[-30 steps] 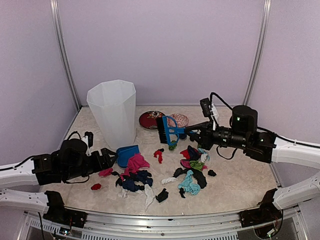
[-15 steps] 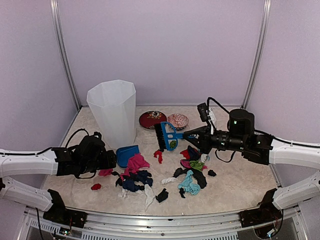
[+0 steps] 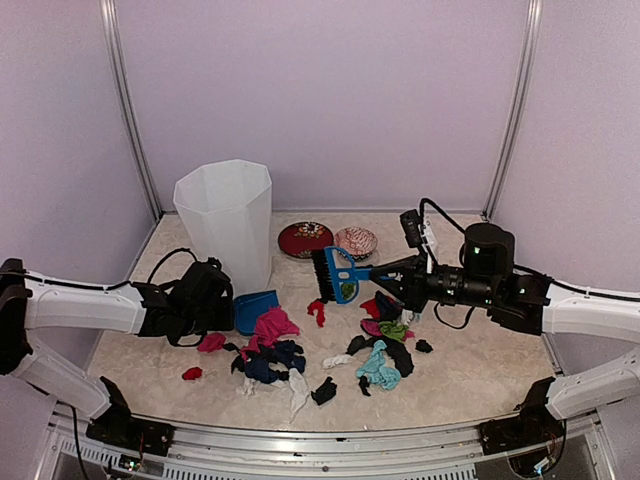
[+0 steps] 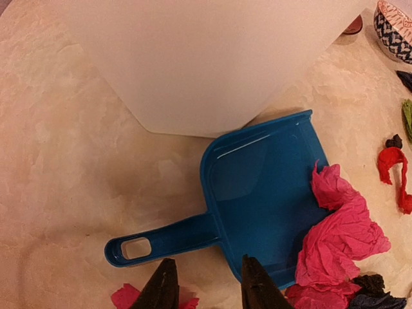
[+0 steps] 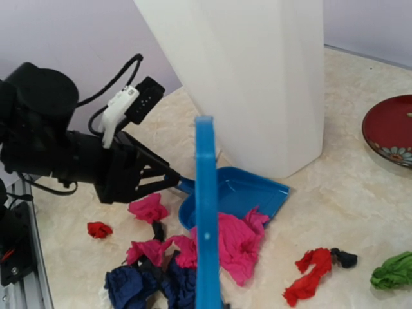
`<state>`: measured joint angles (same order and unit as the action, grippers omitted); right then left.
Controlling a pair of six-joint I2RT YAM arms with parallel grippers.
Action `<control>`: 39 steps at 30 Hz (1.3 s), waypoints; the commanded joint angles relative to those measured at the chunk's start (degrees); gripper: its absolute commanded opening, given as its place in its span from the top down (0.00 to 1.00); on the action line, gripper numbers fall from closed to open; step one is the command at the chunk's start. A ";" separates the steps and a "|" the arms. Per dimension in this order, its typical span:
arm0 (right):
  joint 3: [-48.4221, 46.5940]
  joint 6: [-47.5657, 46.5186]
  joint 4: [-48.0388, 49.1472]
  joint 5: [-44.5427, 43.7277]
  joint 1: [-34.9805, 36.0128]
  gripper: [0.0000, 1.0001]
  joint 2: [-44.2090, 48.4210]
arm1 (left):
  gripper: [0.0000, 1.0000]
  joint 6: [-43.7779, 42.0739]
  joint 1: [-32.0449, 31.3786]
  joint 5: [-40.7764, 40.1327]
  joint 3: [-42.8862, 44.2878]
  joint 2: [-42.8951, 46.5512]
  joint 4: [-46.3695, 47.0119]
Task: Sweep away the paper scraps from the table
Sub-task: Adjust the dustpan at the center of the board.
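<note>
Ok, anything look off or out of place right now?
Nothing tipped or broken. Only oddity: a big pink scrap already lies across the mouth of the dustpan, which sits flat close beside the white bin; it could spill off when lifted.

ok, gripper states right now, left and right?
Left gripper: open, holding nothing, just short of the handle of the blue plastic dustpan.
Right gripper: shut on the blue plastic brush.

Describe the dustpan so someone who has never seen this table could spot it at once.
Start at the tall white bin at the back left of the table. At its foot, on the near side, lies the blue dustpan, a pink paper wad resting on its open edge. It is the only flat blue scoop; the other blue thing, the brush, has black bristles and is further right.
</note>
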<state>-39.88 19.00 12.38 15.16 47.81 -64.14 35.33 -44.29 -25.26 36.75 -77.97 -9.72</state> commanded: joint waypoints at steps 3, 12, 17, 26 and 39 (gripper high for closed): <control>1.85 0.14 2.43 -0.20 -0.44 1.00 2.13 | 0.80 4.19 0.35 -5.16 -0.97 -0.20 1.40; 1.77 0.60 2.73 0.24 -0.44 1.00 1.53 | 1.00 6.62 2.72 -8.27 -2.11 -2.74 4.59; 1.89 0.81 2.89 0.48 -0.45 1.00 1.29 | 1.00 5.76 3.76 -8.09 -0.85 -5.56 6.66; 2.75 1.12 2.84 0.27 -0.44 1.00 2.04 | 1.00 3.56 5.56 -5.97 1.66 -10.99 6.99; 3.21 1.38 2.81 0.37 -0.45 1.00 2.51 | 1.00 0.53 6.05 2.95 1.59 -11.18 2.63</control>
<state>-37.43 19.66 13.58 15.33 47.81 -62.65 37.17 -38.28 -26.15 37.15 -89.23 -4.45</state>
